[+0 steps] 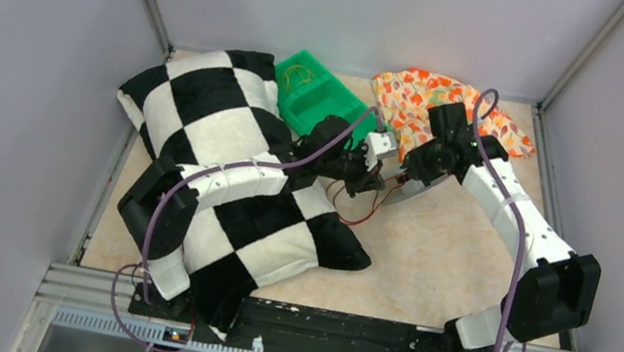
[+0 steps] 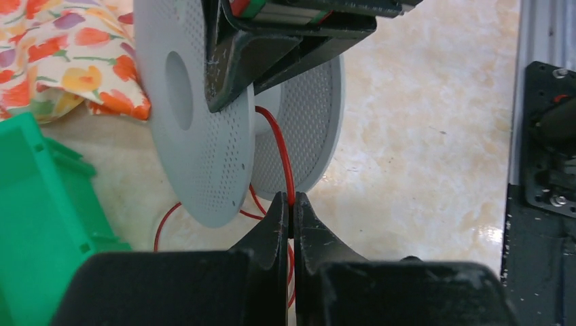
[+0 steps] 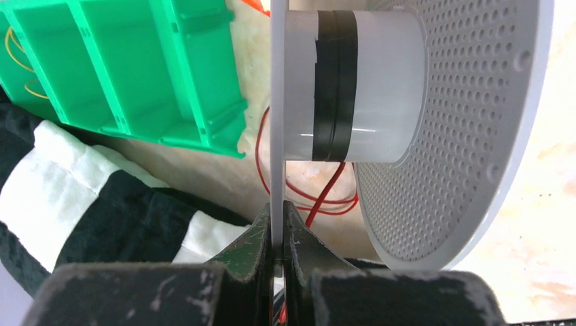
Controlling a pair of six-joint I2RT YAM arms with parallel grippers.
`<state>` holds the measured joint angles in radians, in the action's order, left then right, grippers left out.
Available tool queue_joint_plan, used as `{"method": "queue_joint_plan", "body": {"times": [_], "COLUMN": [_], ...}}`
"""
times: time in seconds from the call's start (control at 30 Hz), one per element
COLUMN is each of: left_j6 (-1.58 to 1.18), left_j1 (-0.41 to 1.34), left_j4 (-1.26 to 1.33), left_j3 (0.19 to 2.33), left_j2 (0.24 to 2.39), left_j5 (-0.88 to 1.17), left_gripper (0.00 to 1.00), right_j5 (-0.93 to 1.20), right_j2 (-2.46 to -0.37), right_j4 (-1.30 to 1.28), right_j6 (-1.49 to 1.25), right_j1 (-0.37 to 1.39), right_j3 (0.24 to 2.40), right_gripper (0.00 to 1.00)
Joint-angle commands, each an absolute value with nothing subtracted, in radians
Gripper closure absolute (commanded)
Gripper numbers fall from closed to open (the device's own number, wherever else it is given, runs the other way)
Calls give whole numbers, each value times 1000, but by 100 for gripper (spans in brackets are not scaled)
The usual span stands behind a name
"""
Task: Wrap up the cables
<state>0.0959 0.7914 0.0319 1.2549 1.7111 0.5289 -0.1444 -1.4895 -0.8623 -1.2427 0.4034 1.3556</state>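
Well above the beige worktop (image 1: 447, 268), near its centre, the left gripper (image 2: 291, 202) is clamped on the thin red cable (image 2: 280, 153), which loops loosely beside the grey spool (image 3: 435, 136). The right gripper (image 3: 277, 209) pinches the spool's flange.

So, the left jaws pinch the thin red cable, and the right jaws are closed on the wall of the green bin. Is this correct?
Not quite. The right jaws are closed on a thin flange of the grey spool, not on the green bin, which lies off to the side, as the right wrist view shows. The left jaws do pinch the red cable.
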Motion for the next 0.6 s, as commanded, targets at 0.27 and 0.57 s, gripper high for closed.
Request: {"method": "queue_joint_plan", "body": {"times": [0.27,0.57], "left_j6": [221,312], "left_j1": [831,831], "left_j4": [92,195], "left_j3": [1216,1113], "left_j2": [1630,1587], "left_j5": [354,256], "left_gripper": [100,100], "right_j5": [41,61], "right_j2": [-1490,-1458], "right_j4": [-1028,-1014], "right_j6": [-1310,-1351], "right_j1": [406,404], "right_j3": [1391,1364], "right_gripper": [100,100]}}
